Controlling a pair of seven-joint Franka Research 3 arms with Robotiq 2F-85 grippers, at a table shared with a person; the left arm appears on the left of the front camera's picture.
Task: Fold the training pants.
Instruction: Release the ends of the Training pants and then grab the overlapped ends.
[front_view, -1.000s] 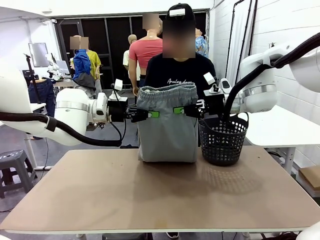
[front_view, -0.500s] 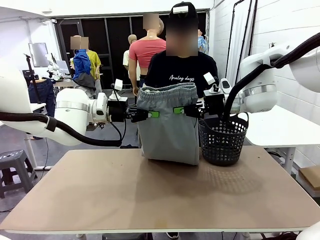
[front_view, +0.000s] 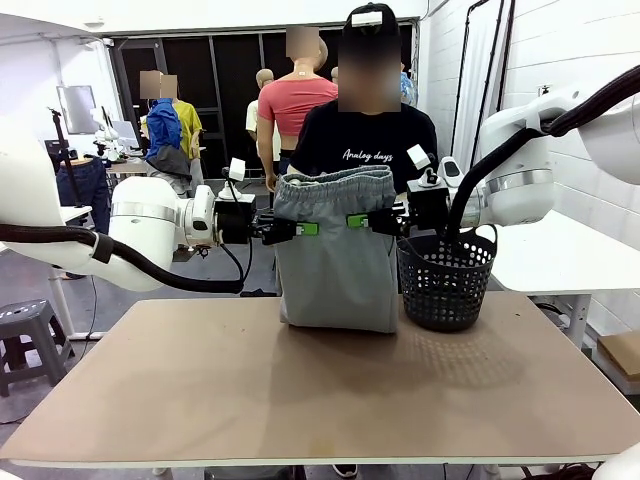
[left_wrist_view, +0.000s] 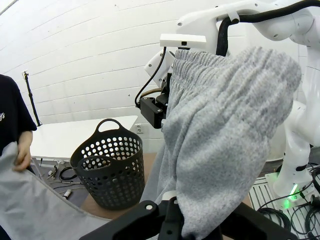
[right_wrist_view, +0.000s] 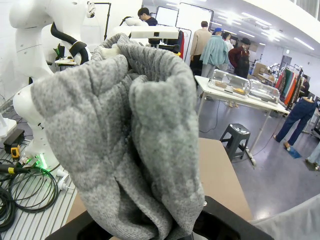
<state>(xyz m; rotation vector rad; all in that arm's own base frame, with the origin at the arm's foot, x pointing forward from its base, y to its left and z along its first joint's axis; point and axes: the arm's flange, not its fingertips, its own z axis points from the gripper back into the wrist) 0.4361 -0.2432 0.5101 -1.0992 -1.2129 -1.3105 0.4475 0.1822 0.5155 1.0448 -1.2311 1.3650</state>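
Hanging training pants (front_view: 335, 270), hem beside basket (front_view: 446, 285)

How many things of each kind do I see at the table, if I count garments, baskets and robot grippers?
Garments: 1, the training pants
Baskets: 1, the black mesh basket
Grippers: 2, the left gripper and the right gripper, both shut on the training pants
Total: 4
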